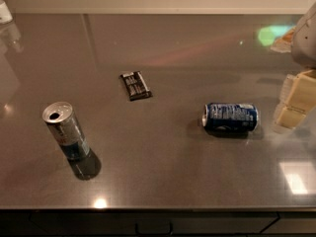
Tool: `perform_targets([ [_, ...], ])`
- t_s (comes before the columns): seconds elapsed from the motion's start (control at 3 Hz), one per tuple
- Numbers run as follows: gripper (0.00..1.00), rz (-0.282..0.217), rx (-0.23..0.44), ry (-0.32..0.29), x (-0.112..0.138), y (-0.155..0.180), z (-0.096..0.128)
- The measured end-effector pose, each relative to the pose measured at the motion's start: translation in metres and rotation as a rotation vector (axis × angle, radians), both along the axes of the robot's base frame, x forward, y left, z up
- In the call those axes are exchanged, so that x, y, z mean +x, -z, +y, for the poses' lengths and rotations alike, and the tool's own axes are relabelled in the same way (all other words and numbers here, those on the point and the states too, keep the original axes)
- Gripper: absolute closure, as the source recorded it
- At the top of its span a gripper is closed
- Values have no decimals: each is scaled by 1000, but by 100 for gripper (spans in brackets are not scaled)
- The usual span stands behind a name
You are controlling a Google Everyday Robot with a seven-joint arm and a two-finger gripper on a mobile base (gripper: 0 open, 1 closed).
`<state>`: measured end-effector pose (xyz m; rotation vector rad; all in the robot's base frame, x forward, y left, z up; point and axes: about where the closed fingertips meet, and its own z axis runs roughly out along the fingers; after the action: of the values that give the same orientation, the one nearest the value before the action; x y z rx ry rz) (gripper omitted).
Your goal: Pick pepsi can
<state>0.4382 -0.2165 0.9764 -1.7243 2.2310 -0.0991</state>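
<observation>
The pepsi can (230,116), dark blue with white print and silver ends, lies on its side on the grey countertop (163,167), right of centre. My gripper (295,101) is at the right edge of the view, just right of the can and apart from it. Its pale blocky fingers (290,116) hang well above the counter surface. Nothing is held between them as far as the view shows.
A taller slim silver can (65,130) with a bluish base stands upright at the left. A small flat black packet (135,85) lies behind the middle. A white object (4,11) sits at the far left corner. The counter's front edge (158,210) runs along the bottom.
</observation>
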Motion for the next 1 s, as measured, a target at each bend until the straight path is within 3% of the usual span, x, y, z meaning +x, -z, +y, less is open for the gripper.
perform_targets([
  [1.0,0,15,3,-46,11,21,8],
])
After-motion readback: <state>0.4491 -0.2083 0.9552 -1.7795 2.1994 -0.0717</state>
